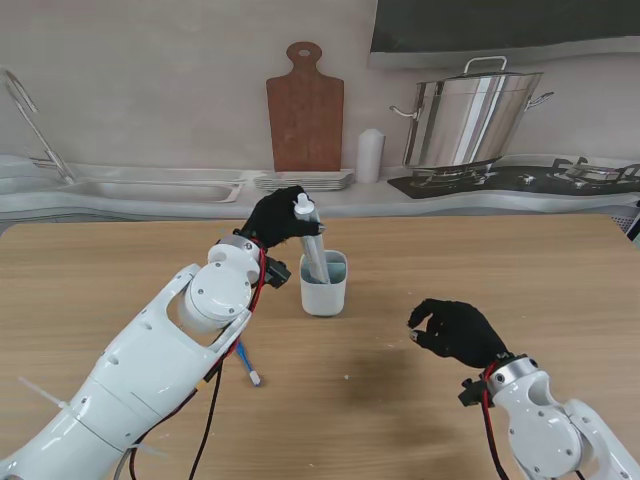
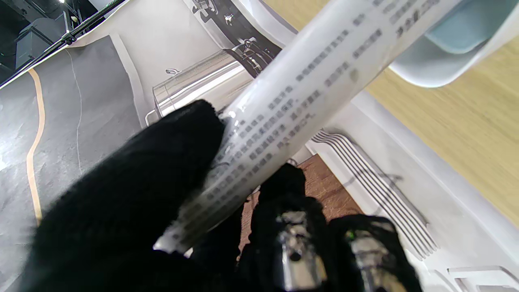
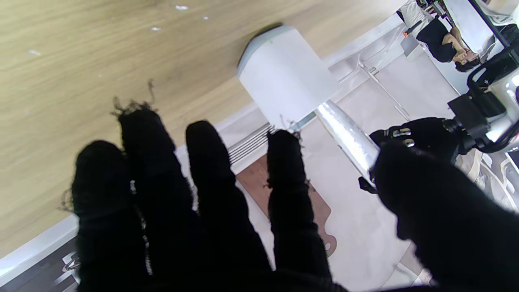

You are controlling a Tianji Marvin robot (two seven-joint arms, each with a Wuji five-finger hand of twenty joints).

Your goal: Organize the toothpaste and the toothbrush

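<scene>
A silvery-white toothpaste tube (image 1: 311,240) stands tilted with its lower end inside the pale cup (image 1: 324,284) at the table's middle. My left hand (image 1: 278,215) is shut on the tube near its white cap; in the left wrist view the tube (image 2: 292,109) runs between my black fingers (image 2: 170,162) down to the cup (image 2: 450,52). A toothbrush (image 1: 248,364) lies on the table nearer to me, mostly hidden under my left arm. My right hand (image 1: 455,331) hovers to the right of the cup, fingers loosely curled, holding nothing. The right wrist view shows the cup (image 3: 284,75) and tube (image 3: 348,138).
Behind the table runs a counter with a sink (image 1: 150,188), a wooden cutting board (image 1: 305,110), stacked plates (image 1: 305,181), a white bottle (image 1: 371,155) and a large steel pot (image 1: 470,118) on a stove. Bare wood lies to the right of the cup.
</scene>
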